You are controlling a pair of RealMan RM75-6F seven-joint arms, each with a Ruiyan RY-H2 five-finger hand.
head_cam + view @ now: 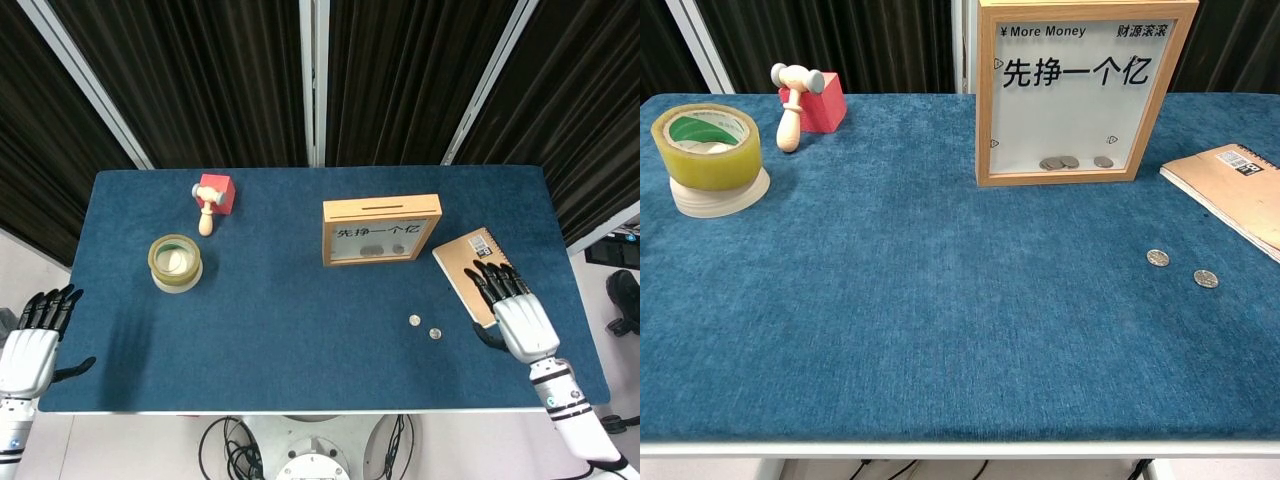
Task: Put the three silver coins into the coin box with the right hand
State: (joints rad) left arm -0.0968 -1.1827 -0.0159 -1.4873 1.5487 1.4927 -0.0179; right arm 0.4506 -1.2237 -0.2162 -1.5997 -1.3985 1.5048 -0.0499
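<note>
The wooden coin box (381,229) (1073,92) stands upright at the back centre-right, its slot on top, with three coins lying at its bottom (1070,162). Two silver coins lie on the blue cloth in front of it: one (414,321) (1157,258) and another (435,333) (1206,279) slightly nearer the front. My right hand (520,318) hovers open over the table's right side, fingers spread, just right of the coins and empty. Off the table's left front corner, my left hand (30,345) hangs open. Neither hand shows in the chest view.
A brown notebook (470,271) (1238,190) lies right of the box, partly under my right hand. A tape roll (175,262) (708,155) sits at the left. A red block (215,192) with a small wooden mallet (793,105) stands at the back left.
</note>
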